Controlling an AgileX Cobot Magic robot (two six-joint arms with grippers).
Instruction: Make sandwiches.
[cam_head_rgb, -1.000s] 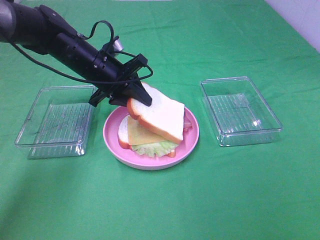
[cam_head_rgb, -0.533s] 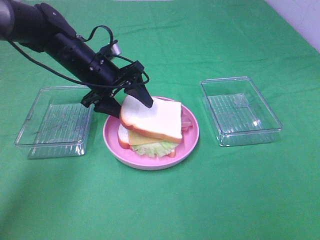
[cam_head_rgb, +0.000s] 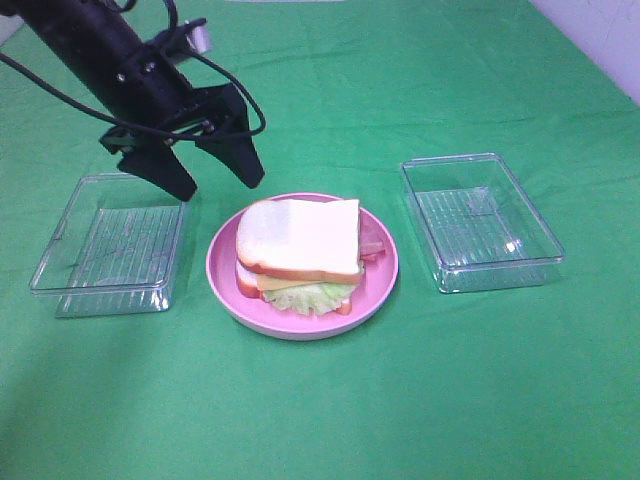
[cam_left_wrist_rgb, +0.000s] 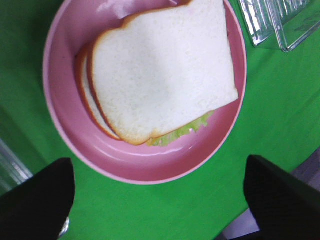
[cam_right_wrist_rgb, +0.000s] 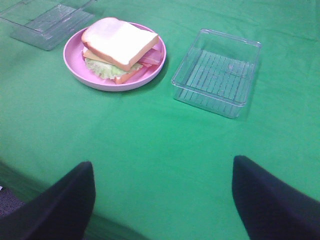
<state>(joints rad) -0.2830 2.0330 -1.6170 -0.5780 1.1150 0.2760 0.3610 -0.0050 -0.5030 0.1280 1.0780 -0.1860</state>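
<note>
Left gripper (cam_head_rgb: 205, 175) spread wide, empty, up and left of sandwich (cam_head_rgb: 300, 252); lift straight up, don't nudge top slice. Right gripper (cam_right_wrist_rgb: 160, 197) open, empty.

A green cloth covers the whole surface (cam_head_rgb: 480, 380), evenly lit (faint creases show). A pale wall (cam_head_rgb: 600, 35) shows at the far corner, well away from either hand.

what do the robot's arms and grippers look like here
The left arm is matte black and tubular, with thin black cables looping alongside it and a small silvery cylinder near the wrist. Its left gripper has two black, wedge-shaped tapering fingers. Of the right gripper, only two black rounded fingertips show; its arm is unseen.
</note>
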